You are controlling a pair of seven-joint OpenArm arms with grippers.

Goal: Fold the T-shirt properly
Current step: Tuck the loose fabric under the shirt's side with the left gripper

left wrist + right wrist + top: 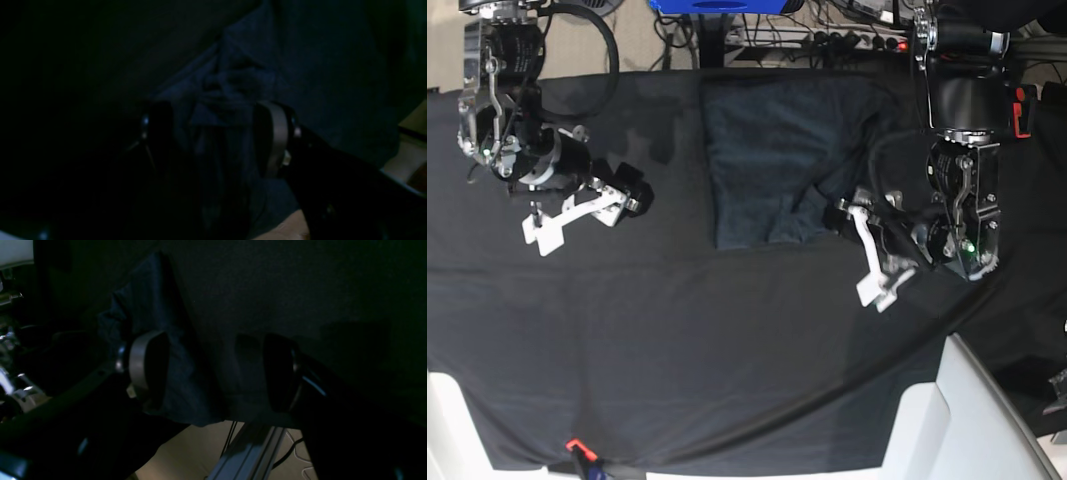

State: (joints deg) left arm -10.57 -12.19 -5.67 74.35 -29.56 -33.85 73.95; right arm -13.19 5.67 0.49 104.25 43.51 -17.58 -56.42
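Note:
The T-shirt (772,160) is dark charcoal with a bluish tint and lies partly folded on the black tablecloth (727,340) at the back middle. Its lower right part is rumpled. My left gripper (842,210) is at that rumpled edge. In the left wrist view the gripper (213,133) is open, with bunched shirt fabric (230,93) between its fingers. My right gripper (634,190) hangs open and empty over the bare tablecloth, well to the left of the shirt. In the right wrist view the gripper (215,371) is open, and the shirt (153,306) shows beyond one finger.
The tablecloth covers the whole table. White plastic shapes (967,410) stand at the front right corner, and another (447,420) at the front left. Cables and a blue object (717,5) lie beyond the back edge. An aluminium rail (250,450) and floor show under the table edge.

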